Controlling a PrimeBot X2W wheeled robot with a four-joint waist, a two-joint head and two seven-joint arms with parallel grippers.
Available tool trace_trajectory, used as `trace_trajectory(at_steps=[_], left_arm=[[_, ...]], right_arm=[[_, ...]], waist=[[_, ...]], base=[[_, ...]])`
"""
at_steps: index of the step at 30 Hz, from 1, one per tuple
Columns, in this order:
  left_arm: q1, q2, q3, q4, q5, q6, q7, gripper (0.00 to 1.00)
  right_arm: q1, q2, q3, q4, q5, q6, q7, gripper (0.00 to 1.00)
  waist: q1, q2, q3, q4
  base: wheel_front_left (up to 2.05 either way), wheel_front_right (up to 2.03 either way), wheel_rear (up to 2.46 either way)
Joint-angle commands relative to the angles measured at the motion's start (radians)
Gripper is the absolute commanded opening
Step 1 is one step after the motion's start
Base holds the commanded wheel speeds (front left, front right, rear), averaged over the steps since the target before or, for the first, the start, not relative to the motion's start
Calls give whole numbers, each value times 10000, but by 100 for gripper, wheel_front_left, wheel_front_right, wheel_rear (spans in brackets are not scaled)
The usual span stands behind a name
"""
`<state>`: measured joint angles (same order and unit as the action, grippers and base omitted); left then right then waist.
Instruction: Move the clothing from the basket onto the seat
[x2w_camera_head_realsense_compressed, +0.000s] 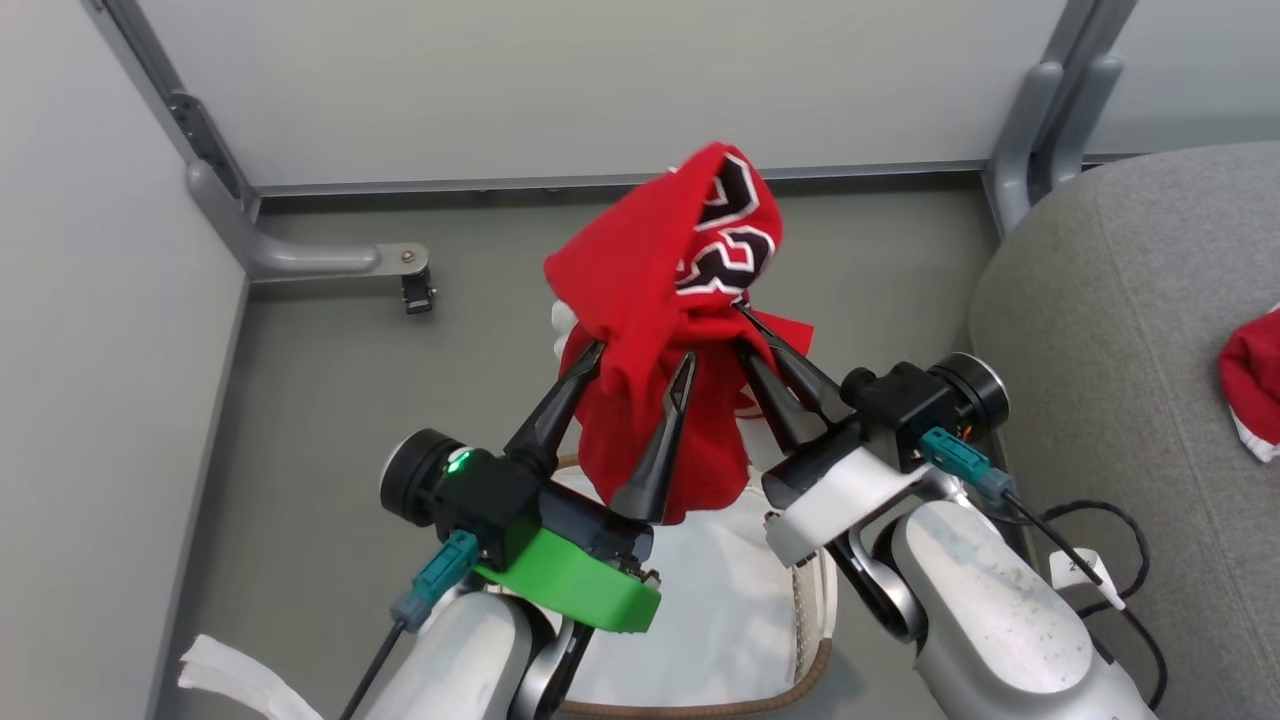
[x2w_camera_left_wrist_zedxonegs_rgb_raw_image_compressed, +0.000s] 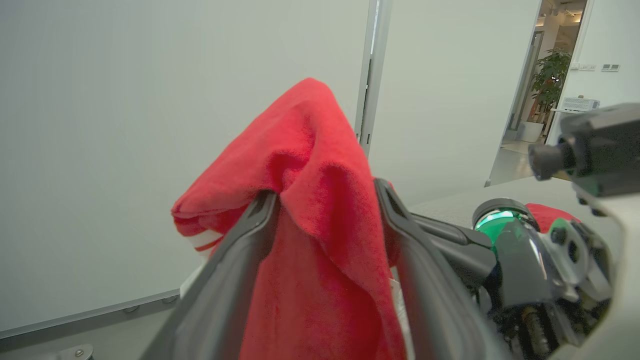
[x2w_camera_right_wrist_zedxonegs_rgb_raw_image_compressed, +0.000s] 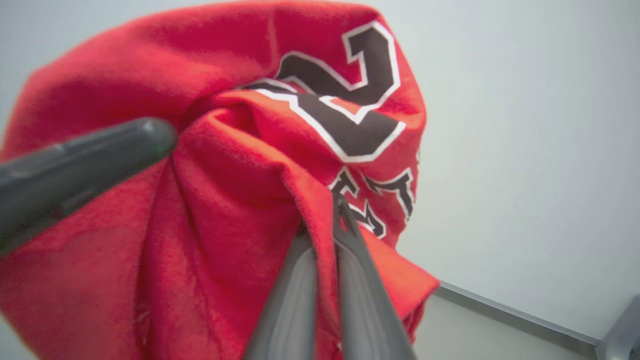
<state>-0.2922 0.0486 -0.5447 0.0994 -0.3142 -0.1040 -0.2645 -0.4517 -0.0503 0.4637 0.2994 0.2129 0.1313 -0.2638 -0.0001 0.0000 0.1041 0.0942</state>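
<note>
1. Position of red jersey (x2w_camera_head_realsense_compressed: 640, 290): bunched up and raised in the air above the laundry basket (x2w_camera_head_realsense_compressed: 808, 600). Lower folds hanging down in front of the white sheet (x2w_camera_head_realsense_compressed: 700, 610) lying in that basket. Black, white-edged numerals turned up and to the right in the head view.
2. State of left gripper (x2w_camera_head_realsense_compressed: 640, 365): fingers spread wide apart, with red cloth draped over the tips and hanging down between them.
3. State of right gripper (x2w_camera_head_realsense_compressed: 743, 330): fingers pressed together, nipping a fold of the jersey just below the numerals, plain in the right wrist view.
4. On the grey seat (x2w_camera_head_realsense_compressed: 1100, 330), at the right edge of the head view: second red garment (x2w_camera_head_realsense_compressed: 1255, 385) with white trim, lying well apart from the jersey.
5. Seat just to the right of the basket, with a black cable (x2w_camera_head_realsense_compressed: 1120, 520) trailing between them near the right forearm.
6. At lower left beside the left forearm: white strip of cloth (x2w_camera_head_realsense_compressed: 235, 680).
</note>
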Motion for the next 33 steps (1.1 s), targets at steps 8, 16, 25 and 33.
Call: trace_trajectory(at_steps=[8,16,25,33], left_arm=[[-43,45,347,138,288,-4,3,100],[-209,45,591,454,554,-104,3,100],[-320,53,799,814,930,-212,3,100],[-432,58,816,1126,1136,-264,3,100]], right_arm=[[502,-32,-917,-1283,-86,-11,-12,0],[692,-26,-1509,-1964,104,-11,-12,0],[993,-23,-2057,-2334,424,-11,-12,0],[1192,-26,-2450,-2516,667,-11,-12,0]], waist=[[1,0,331,-1873],[1,0,682,-3653],[1,0,1026,-5408],[1,0,1335,-6283]], base=[[0,0,0],[0,0,0],[0,0,0],[0,0,0]])
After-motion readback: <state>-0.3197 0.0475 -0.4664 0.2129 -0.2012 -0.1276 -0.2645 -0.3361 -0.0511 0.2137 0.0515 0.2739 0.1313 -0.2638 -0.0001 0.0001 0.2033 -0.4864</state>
